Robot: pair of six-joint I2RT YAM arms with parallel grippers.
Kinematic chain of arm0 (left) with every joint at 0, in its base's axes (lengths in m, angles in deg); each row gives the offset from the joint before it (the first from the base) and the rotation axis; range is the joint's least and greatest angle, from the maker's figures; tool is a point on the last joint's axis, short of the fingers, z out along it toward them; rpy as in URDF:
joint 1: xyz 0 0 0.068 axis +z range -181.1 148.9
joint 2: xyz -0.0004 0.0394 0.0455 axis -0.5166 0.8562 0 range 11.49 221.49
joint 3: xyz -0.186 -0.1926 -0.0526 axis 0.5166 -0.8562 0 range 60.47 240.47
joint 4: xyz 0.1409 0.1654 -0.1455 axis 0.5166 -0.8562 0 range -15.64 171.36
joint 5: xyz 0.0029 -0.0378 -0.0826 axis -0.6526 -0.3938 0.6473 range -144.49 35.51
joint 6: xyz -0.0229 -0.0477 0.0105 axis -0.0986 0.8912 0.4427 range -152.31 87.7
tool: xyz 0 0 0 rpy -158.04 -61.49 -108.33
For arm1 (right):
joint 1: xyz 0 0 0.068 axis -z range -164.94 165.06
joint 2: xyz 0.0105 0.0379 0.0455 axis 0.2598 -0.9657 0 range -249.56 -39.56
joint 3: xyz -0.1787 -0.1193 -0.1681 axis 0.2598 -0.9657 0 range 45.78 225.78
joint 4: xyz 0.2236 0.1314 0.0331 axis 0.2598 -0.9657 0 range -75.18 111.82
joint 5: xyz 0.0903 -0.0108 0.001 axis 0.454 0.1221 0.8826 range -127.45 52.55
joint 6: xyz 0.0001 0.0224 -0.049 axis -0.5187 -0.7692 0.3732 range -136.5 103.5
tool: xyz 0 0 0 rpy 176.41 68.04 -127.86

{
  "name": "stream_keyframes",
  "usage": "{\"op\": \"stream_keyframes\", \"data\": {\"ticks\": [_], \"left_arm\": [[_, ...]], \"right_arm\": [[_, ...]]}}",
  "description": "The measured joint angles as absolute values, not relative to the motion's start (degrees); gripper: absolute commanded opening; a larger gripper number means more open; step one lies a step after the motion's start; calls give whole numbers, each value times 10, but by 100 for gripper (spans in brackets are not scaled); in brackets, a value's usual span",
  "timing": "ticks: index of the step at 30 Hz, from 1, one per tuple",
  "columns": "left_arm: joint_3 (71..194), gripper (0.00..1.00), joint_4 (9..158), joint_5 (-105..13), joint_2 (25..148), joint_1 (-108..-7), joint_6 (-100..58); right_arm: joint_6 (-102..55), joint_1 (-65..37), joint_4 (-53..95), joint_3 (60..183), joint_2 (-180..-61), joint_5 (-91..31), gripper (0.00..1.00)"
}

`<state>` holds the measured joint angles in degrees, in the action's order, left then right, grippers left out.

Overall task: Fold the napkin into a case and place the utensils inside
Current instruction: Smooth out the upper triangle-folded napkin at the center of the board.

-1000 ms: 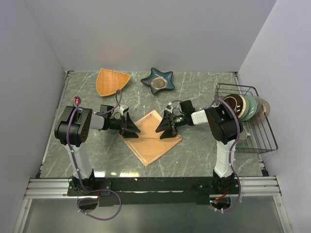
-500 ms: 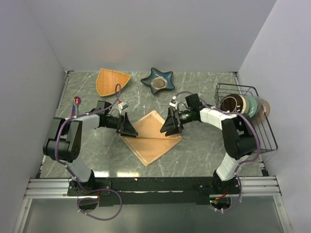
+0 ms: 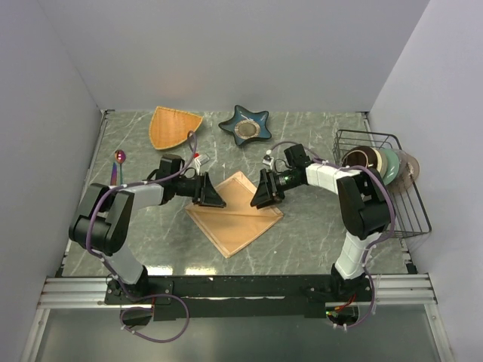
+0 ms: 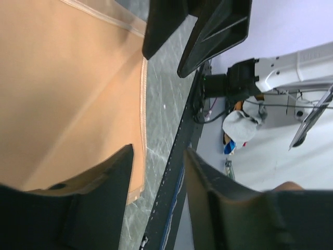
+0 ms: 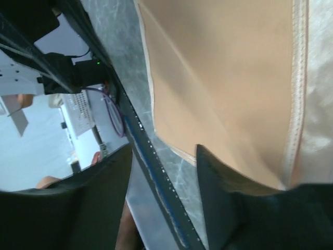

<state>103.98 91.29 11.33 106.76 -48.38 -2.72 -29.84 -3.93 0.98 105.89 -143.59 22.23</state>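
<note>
I see the napkin (image 3: 235,219) lying flat as a diamond in the middle of the table (image 3: 317,230), with a crease line running across it. My left gripper (image 3: 211,194) hovers over its upper left edge and my right gripper (image 3: 264,194) at its upper right edge, both with jaws spread apart. A spoon (image 3: 119,157) lies well apart, near the table's left edge.

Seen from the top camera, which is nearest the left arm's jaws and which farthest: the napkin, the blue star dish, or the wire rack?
From the left gripper:
1. napkin, right at the jaws, mid-table.
2. blue star dish, toward the back.
3. wire rack, far right.
</note>
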Motion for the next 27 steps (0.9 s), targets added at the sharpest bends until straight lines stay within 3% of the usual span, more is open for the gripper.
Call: {"op": "stream_keyframes", "data": {"ticks": [6,10,16,21,27], "left_arm": [[1040,47,914,104,1070,-486,-30],[1060,43,870,67,1072,-483,-66],[1232,41,758,-24,1131,-479,-184],[1343,39,701,-76,1186,-481,-261],[1329,45,697,-71,1200,-471,-269]], "right_arm": [[-294,-39,13,1060,-1443,194,47],[-290,-39,14,1059,-1443,173,42],[-284,-39,11,1071,-1443,127,36],[-287,-39,19,1104,-1445,90,36],[-298,-46,45,1182,-1474,47,40]]}}
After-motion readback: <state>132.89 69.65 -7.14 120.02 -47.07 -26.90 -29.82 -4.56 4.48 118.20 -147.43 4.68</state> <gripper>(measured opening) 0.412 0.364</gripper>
